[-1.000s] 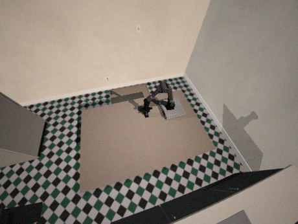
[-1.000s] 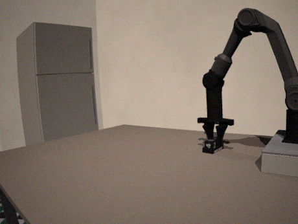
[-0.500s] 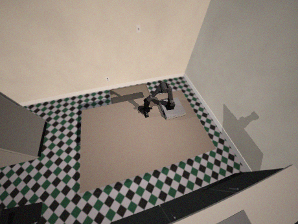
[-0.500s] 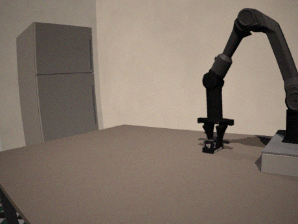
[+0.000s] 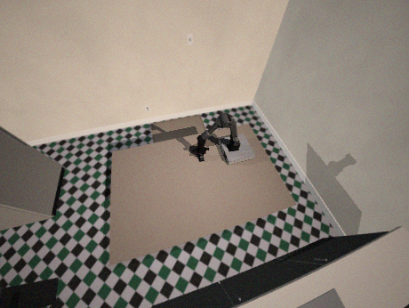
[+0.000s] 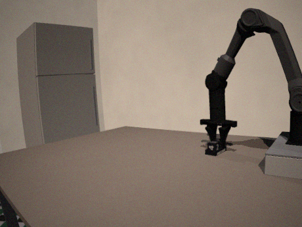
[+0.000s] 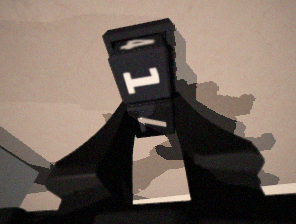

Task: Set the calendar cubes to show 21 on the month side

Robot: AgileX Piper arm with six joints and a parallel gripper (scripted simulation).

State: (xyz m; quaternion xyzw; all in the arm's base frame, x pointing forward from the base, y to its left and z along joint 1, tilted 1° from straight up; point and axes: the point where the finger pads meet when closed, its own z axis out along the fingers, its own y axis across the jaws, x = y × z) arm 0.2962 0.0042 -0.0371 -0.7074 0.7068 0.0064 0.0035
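Observation:
In the wrist view a dark number cube (image 7: 142,75) shows a white 1 on its near face and a 4 on the face beyond. Right below it, a dark face with a 7 (image 7: 150,121) sits between my fingers; I cannot tell whether this is a second cube. My gripper (image 7: 151,105) is shut on this dark block. In the exterior view the gripper (image 6: 217,142) points straight down and the block (image 6: 215,148) rests on or just above the table. The block and gripper are tiny in the top view (image 5: 201,156). I cannot make out the tray or the month's name.
The arm's grey base block (image 6: 283,157) stands on the table right of the gripper, and also shows in the top view (image 5: 237,153). A grey fridge (image 6: 60,82) stands beyond the table's far left edge. The brown table top (image 5: 187,196) stretches wide in front.

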